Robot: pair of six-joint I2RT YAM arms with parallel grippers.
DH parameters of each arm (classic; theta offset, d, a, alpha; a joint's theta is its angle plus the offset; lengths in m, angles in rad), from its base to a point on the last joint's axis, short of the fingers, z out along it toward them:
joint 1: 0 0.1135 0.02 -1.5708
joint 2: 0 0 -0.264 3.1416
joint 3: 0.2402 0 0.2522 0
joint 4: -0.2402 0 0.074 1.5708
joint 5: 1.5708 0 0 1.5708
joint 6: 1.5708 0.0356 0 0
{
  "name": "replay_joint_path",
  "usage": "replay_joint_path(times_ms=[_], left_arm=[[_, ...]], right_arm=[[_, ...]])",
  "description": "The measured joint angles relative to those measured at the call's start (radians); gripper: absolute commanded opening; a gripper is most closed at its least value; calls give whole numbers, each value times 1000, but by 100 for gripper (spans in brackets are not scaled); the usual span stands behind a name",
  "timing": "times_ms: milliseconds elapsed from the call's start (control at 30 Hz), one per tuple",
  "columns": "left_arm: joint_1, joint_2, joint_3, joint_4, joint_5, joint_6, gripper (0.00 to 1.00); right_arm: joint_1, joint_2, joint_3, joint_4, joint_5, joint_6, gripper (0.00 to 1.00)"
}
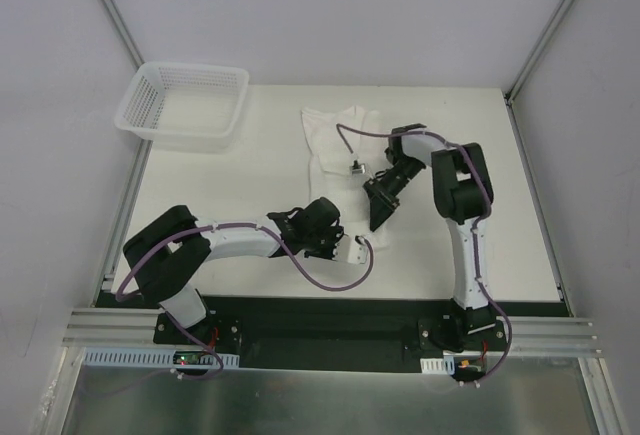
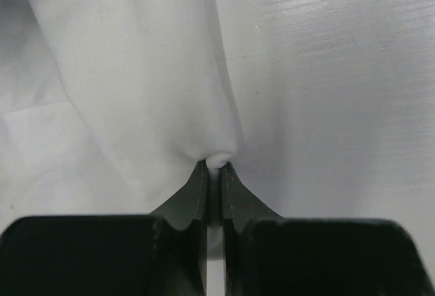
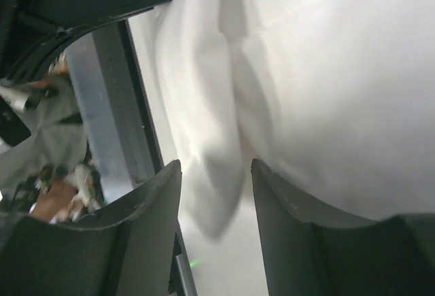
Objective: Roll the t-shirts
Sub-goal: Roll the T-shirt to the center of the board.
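Note:
A white t-shirt (image 1: 328,140) lies lengthwise on the table, running from the back centre towards the arms. My left gripper (image 1: 346,245) is at its near end. In the left wrist view the gripper (image 2: 216,165) is shut on a small pinch of the t-shirt (image 2: 136,71) at the cloth's edge. My right gripper (image 1: 379,217) hangs over the shirt's near right side, pointing down. In the right wrist view the gripper (image 3: 216,173) is open, with a loose hanging fold of the t-shirt (image 3: 326,92) between its fingers. I cannot tell whether the fingers touch the cloth.
A white plastic mesh basket (image 1: 185,105) stands at the back left corner of the table (image 1: 230,185). The metal frame rail (image 1: 330,325) runs along the near edge by the arm bases. Purple cables loop beside both wrists.

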Motion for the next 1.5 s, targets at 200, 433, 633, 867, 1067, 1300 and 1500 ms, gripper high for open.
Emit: replay_joint_path(times_ms=[200, 433, 633, 867, 1067, 1300, 1500], left_arm=[[13, 4, 44, -77, 56, -5, 0], [101, 113, 286, -326, 306, -72, 0], [156, 176, 377, -409, 449, -157, 0], [206, 231, 429, -455, 541, -227, 0], [227, 253, 452, -467, 587, -274, 0], [249, 274, 458, -478, 620, -300, 0], [259, 296, 464, -485, 649, -324, 0]], right_arm=[[-266, -278, -68, 137, -50, 86, 52], [-240, -1038, -706, 658, 106, 195, 56], [-50, -1265, -1039, 935, 246, 150, 57], [50, -1257, -1081, 1098, 305, 87, 59], [87, -1172, -1078, 1139, 304, 33, 59], [-30, -1180, -970, 1078, 308, 92, 60], [-40, -1318, -953, 987, 266, 62, 63]])
